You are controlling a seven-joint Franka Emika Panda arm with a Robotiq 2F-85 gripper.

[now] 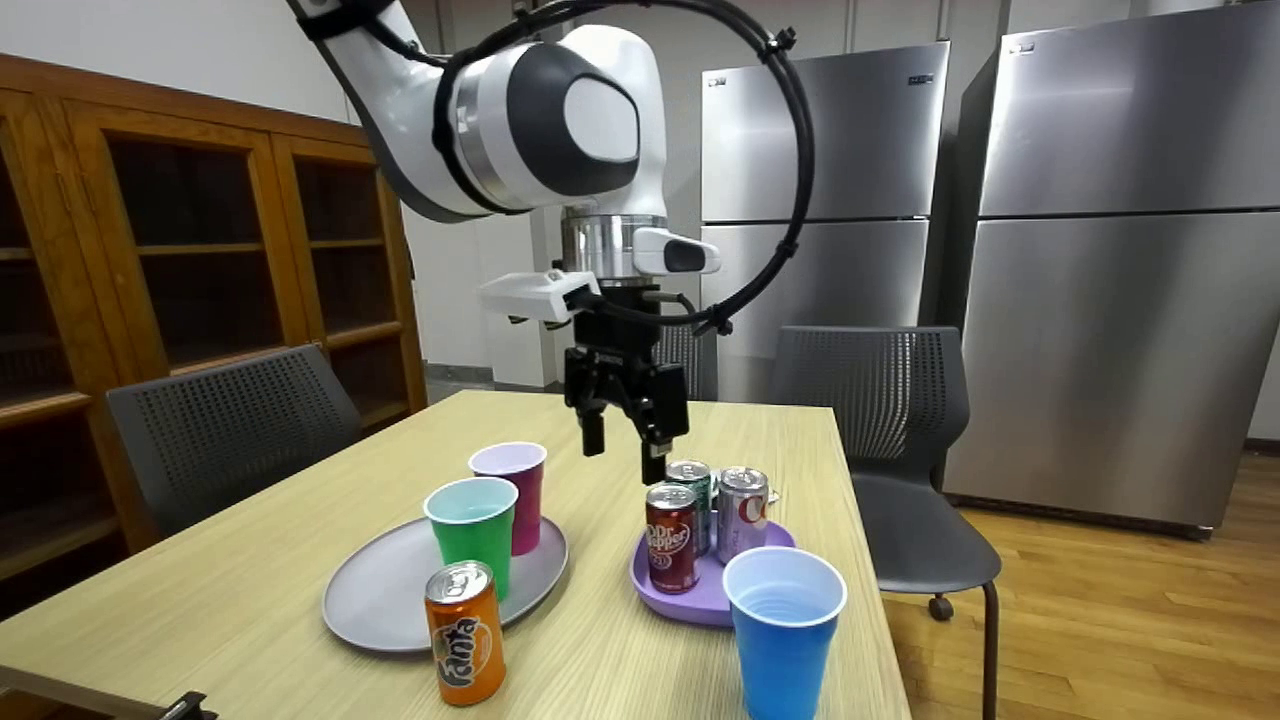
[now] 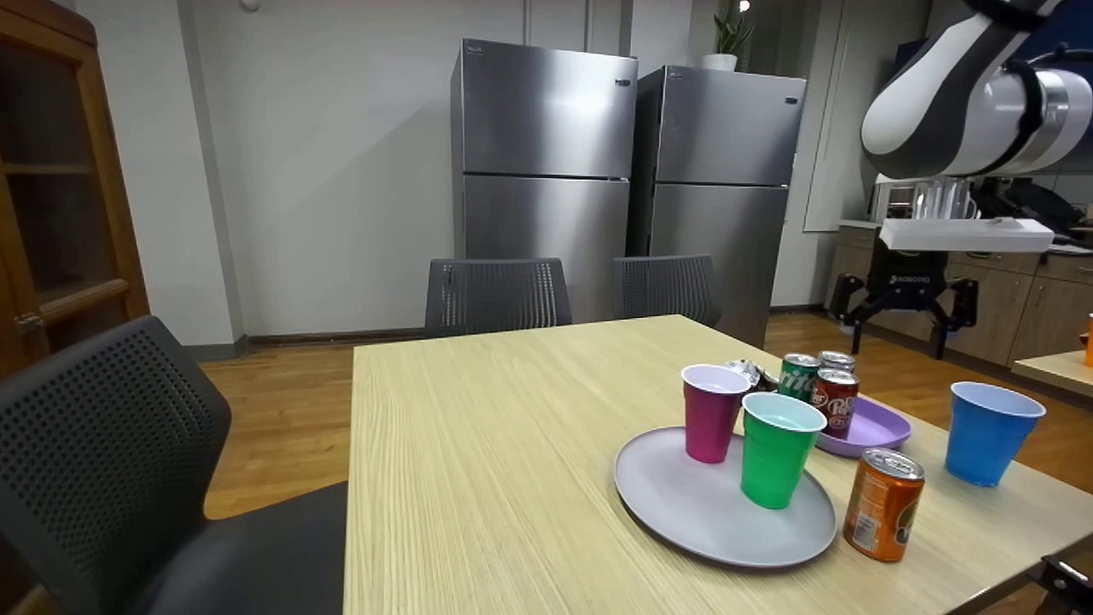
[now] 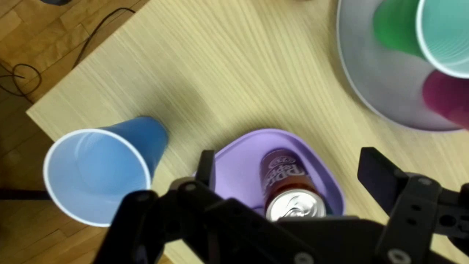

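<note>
Worktop (image 2: 478, 444), pale wood: is carrying the whole lot. Grey plate (image 2: 683, 504), round: is bearing two pieces. Purple plate (image 3: 234, 179), smaller: is bearing three. Pincer (image 1: 624, 456), black: is hanging above the purple plate with jaws spread wide, gripping nothing; the wrist view is showing the Dr Pepper can (image 3: 284, 176), its nearest piece, below the gap, so no lift is apparently happening yet. Blue cup (image 1: 784, 640): is standing directly on the worktop, just beside the purple plate. Green cup (image 2: 775, 457) and magenta cup (image 2: 711, 423): are already standing on the grey plate. Fanta can (image 1: 465, 635): is standing off both plates, just beside the grey one. Sprite can (image 2: 798, 377) and silver can (image 1: 742, 515): are standing with the Dr Pepper can on the purple plate.
</note>
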